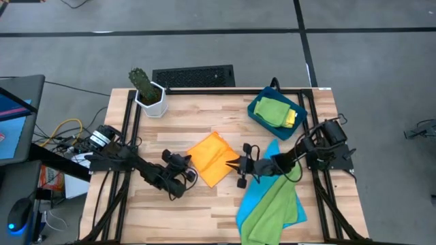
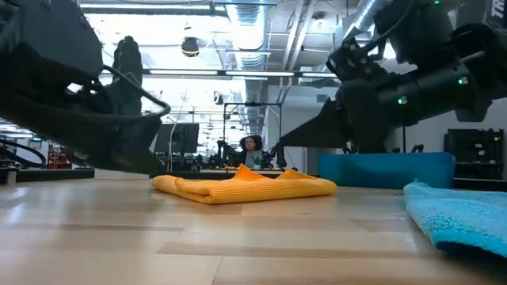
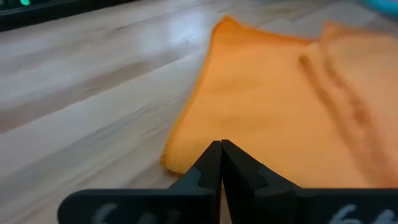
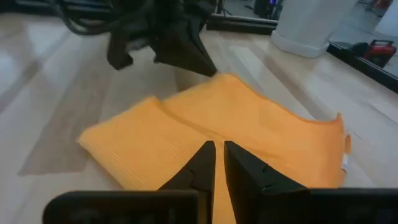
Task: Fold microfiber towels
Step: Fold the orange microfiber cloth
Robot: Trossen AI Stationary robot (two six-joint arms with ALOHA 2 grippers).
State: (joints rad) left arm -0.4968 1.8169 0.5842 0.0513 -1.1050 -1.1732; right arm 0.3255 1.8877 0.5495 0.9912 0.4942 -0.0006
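Note:
An orange microfiber towel (image 1: pixel 211 158) (image 2: pixel 245 186) lies folded in two layers on the middle of the wooden table. My left gripper (image 1: pixel 193 163) (image 3: pixel 221 144) is shut, its tips at the towel's left edge. My right gripper (image 1: pixel 233 165) (image 4: pixel 217 146) hovers just above the towel's right side, with a narrow gap between its fingers and nothing in it. A bright blue towel (image 1: pixel 262 194) lies spread at the near right. A lime green towel (image 1: pixel 272 211) is crumpled on top of it. My left gripper's shut fingertips (image 3: pixel 211 155) stand at the orange towel's left edge (image 3: pixel 177 152), coming in at a low slant from the table's left. Whether they touch the cloth I cannot tell.
A dark-blue tray (image 1: pixel 255 109) at the far right holds a folded green towel (image 1: pixel 274 109) and a yellow one (image 1: pixel 291 119). A potted cactus (image 1: pixel 150 95) stands at the far left. Bare wood lies in front of the orange towel and to its near left.

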